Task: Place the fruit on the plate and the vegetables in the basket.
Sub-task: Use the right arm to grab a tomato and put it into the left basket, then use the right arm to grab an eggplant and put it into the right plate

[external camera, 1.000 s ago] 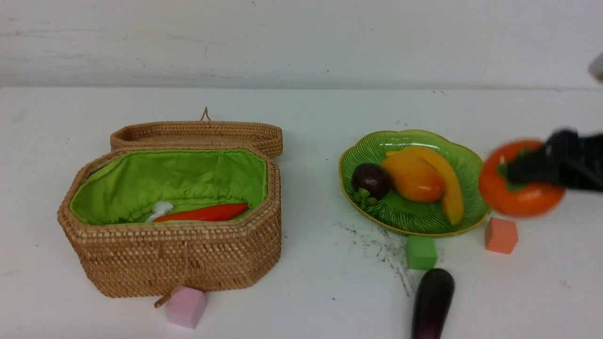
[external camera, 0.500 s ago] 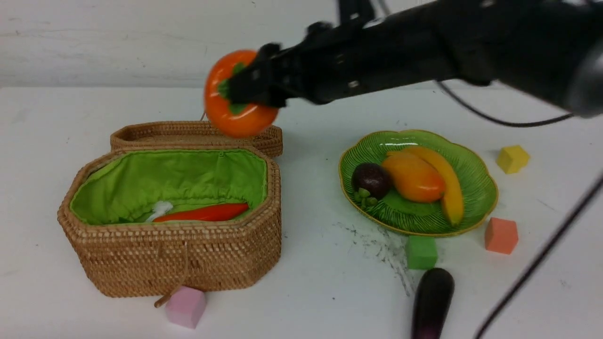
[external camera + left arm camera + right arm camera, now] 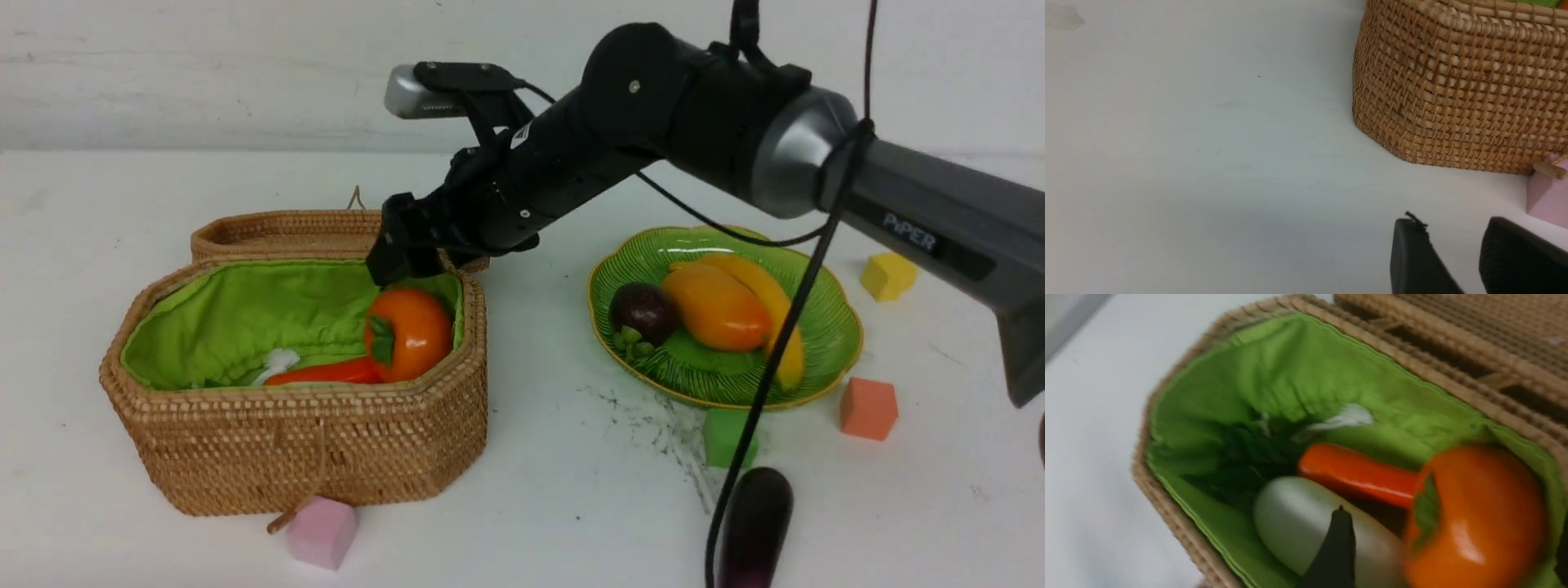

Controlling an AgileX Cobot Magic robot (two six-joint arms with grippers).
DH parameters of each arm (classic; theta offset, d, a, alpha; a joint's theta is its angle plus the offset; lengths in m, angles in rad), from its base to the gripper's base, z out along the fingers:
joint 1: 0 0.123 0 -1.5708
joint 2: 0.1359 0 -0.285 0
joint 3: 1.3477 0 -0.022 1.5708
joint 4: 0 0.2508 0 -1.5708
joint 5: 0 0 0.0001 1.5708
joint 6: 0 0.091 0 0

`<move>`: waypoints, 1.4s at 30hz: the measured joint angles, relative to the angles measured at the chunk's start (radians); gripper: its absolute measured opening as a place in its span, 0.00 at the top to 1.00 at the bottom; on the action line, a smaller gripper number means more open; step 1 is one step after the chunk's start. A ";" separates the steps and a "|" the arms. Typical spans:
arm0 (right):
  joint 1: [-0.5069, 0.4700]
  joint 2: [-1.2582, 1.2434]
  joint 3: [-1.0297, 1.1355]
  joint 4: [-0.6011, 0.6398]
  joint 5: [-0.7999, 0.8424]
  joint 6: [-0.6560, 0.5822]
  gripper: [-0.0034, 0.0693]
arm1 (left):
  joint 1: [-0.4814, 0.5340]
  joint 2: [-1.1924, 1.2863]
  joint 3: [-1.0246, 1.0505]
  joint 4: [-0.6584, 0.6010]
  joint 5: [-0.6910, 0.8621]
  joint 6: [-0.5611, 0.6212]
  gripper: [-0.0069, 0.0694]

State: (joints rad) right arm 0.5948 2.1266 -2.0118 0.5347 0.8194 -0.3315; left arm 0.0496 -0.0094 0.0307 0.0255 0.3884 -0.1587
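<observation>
Hovering over the basket (image 3: 294, 425), the right gripper (image 3: 406, 260) has its jaws spread with nothing in them. The tomato (image 3: 408, 333) sits inside at the basket's 3 o'clock end, free of them, beside the chili (image 3: 326, 372). Left gripper (image 3: 1457, 261): only fingertips show, slightly apart, nothing between them. "PiPER" (image 3: 908, 232) is printed on the arm.
</observation>
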 joint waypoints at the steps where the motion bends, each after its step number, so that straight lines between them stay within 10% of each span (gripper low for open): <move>1: -0.005 -0.026 0.000 -0.066 0.047 0.008 0.04 | 0.000 0.000 0.000 0.000 0.000 0.000 0.60; 14: -0.145 -0.633 0.527 -0.463 0.189 0.497 0.20 | 0.000 0.000 0.000 0.000 0.000 0.000 0.60; 24: -0.145 -0.604 0.949 -0.498 0.069 0.875 0.20 | 0.000 0.000 0.000 0.000 0.000 0.000 0.60; 42: -0.142 -0.311 0.975 -0.460 -0.095 0.766 0.25 | 0.000 0.000 0.000 0.000 0.000 0.000 0.60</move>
State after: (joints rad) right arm 0.4531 1.8157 -1.0371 0.0743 0.7245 0.4345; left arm 0.0496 -0.0094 0.0307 0.0255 0.3884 -0.1587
